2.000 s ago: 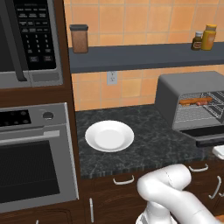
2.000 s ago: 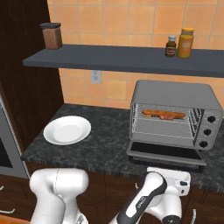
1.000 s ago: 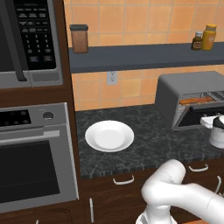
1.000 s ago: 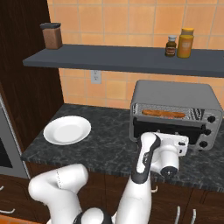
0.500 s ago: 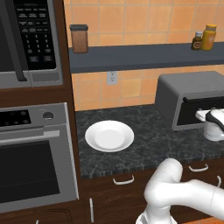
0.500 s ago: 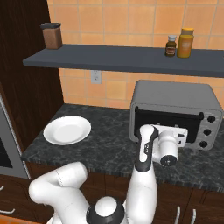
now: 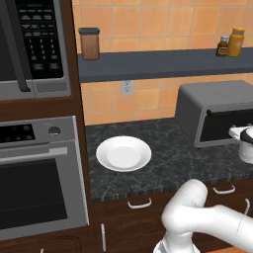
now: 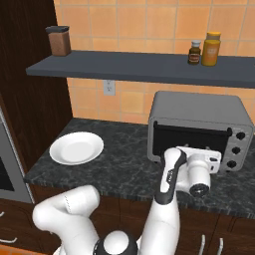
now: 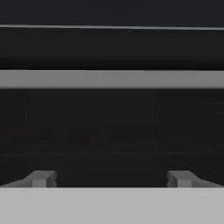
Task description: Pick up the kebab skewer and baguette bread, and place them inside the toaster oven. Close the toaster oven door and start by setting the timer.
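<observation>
Dark stone counter (image 8: 124, 149), tiled wall behind. The oven (image 8: 199, 119) stands at its right end, door (image 8: 191, 141) shut, presumably with food inside. The gripper (image 9: 112, 178), fingers (image 9: 41, 178) spread, faces the door's dark glass, likely having pushed it closed.

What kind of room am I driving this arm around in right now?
A rendered home kitchen, by the look of it: a dark stone counter with a toaster oven and a white plate on it, a built-in oven under a microwave, and orange tiled walls.
</observation>
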